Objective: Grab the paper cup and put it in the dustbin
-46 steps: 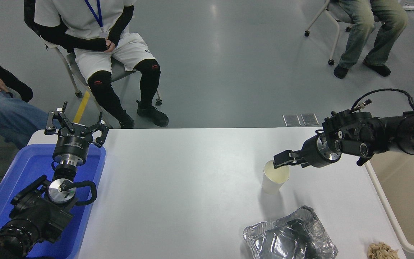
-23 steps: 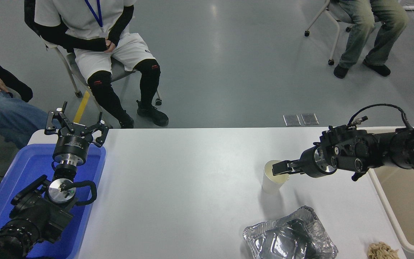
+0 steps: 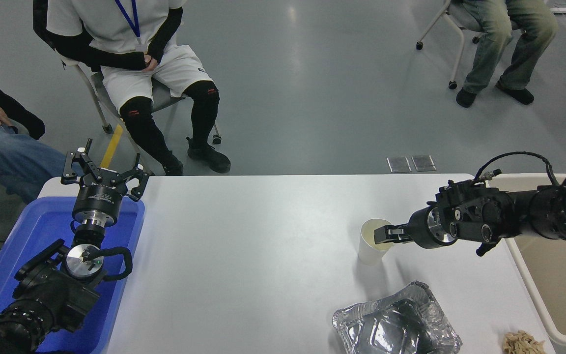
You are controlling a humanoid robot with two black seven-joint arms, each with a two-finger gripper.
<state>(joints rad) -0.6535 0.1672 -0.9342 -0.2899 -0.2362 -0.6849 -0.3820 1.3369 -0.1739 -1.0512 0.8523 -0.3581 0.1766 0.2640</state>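
The white paper cup stands upright on the white table, right of the middle, its cream inside showing. My right gripper reaches in from the right and sits at the cup's right rim, its tip over the mouth. The side-on view hides whether it grips the cup wall. The beige dustbin stands off the table's right edge, partly behind my right arm. My left gripper is parked open at the lower left, over the blue tray.
A crumpled silver foil tray lies just in front of the cup. A brown crumpled scrap lies at the front right corner. People sit on chairs beyond the table's far side, at the upper left and upper right.
My right gripper has come down and a little toward me, from above the cup's rim to level with its mouth. The cup has not moved. The left arm is still.
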